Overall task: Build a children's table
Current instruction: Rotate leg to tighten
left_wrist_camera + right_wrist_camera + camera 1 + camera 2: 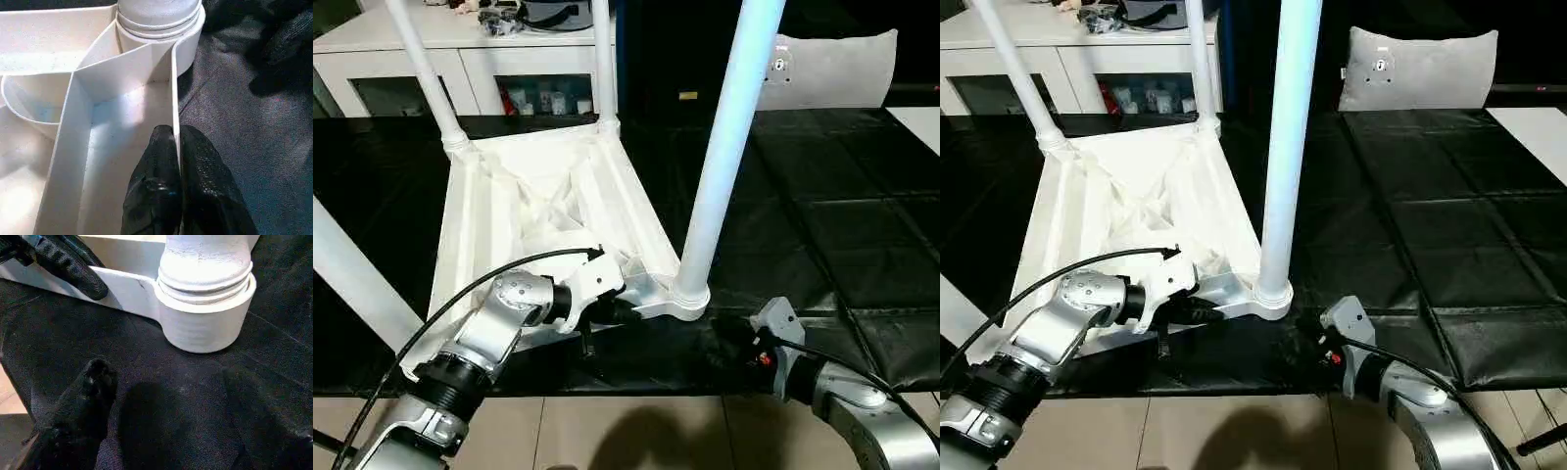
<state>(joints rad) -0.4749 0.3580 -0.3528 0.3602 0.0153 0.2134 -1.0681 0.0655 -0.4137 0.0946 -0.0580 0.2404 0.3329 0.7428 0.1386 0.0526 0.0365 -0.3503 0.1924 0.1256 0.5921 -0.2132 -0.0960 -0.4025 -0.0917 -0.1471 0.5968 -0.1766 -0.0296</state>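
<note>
Children's table [543,211] lies upside down on the black mat, legs up, at our twelve o'clock. Our left gripper [176,147] pinches its rim wall; our right gripper [161,396] gapes empty at four o'clock. We judge the plastic light, stiff and slick, best held by rim or leg.

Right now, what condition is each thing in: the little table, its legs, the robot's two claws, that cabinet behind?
Table top: upside down on the black mat, ribs up.
Legs: four upright in corner sockets.
Left gripper: shut on the table top's edge wall.
Right gripper: open, empty, on the mat near the corner socket.
Cabinet: glass doors closed, clutter on top.
</note>
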